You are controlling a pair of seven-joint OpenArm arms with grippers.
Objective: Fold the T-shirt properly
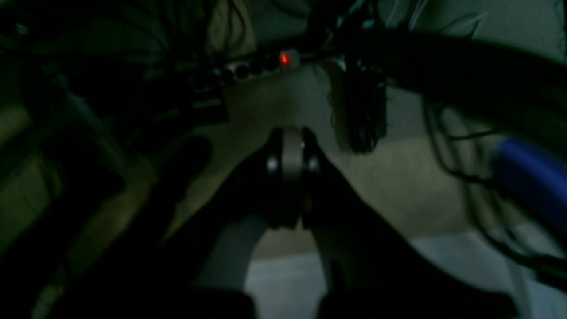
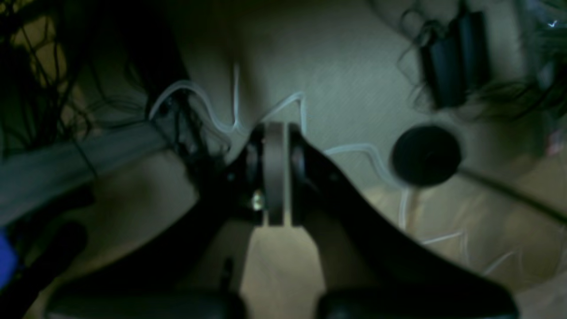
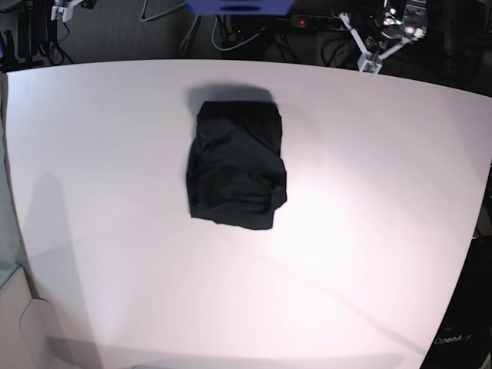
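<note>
The black T-shirt (image 3: 237, 165) lies on the white table (image 3: 369, 192) as a compact folded bundle, a little left of the middle and toward the far side. Both grippers show at the far edge in the base view. In the left wrist view my left gripper (image 1: 291, 153) has its fingers pressed together with nothing between them, pointing at the floor and cables beyond the table. In the right wrist view my right gripper (image 2: 274, 150) is likewise shut and empty, over a beige floor. The shirt shows in neither wrist view.
A power strip with a red light (image 3: 300, 21) and cables lie behind the table's far edge. My left gripper hangs at the back right. White cables (image 2: 266, 110) and a dark round base (image 2: 426, 155) lie on the floor.
</note>
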